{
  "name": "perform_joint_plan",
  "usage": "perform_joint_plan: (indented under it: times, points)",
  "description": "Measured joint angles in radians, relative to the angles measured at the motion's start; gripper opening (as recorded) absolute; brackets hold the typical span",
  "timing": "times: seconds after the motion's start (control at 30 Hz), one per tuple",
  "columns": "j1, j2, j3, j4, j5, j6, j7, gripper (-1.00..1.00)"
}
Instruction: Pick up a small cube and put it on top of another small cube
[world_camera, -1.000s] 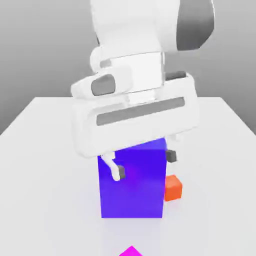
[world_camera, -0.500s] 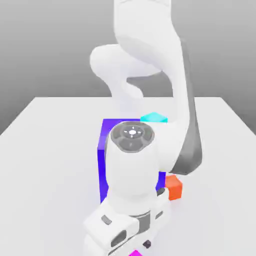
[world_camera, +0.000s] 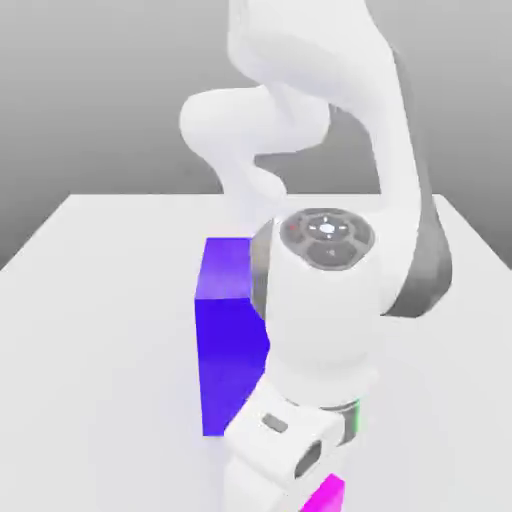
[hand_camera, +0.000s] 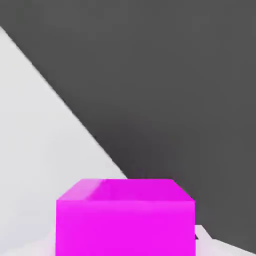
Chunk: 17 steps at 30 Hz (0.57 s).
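Arm: white Franka arm (world_camera: 320, 300), bent forward and low over the near part of the tabletop in the exterior view, its round wrist joint cap facing the camera.
Hand: the hand (world_camera: 275, 470) sits at the lower edge of the exterior view, below the wrist housing; it is closed on the small cube and has hold of it.
Small cube: bright magenta cube (world_camera: 325, 494), held in the gripper at the exterior view's lower edge, showing past the hand on the exterior view's right; in the hand view the small cube (hand_camera: 125, 217) lies close before the camera, its top face and one side face visible.
Blue-purple block: tall block (world_camera: 228, 340), upright on the tabletop behind the arm, partly covered by it.
Tabletop: pale grey-white surface (world_camera: 90, 330), set against a dark grey background.
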Motion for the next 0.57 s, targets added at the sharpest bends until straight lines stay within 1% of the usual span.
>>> perform_joint_plan:
  times: [0.13,0.2,0.23,0.27,0.47,0.57]
  points:
    - [0.086,0.022,0.078,0.098,-0.059,-0.074,-0.073,-1.00]
    - [0.131,0.078,0.114,0.160,-0.092,-0.079,-0.110,-1.00]
    - [0.149,0.124,0.125,0.189,-0.107,-0.060,-0.123,-1.00]
    - [0.160,0.158,0.129,0.204,-0.116,-0.042,-0.130,1.00]
    - [0.165,0.174,0.131,0.212,-0.120,-0.032,-0.132,1.00]
    - [0.166,0.112,0.138,0.213,-0.118,-0.095,-0.139,1.00]
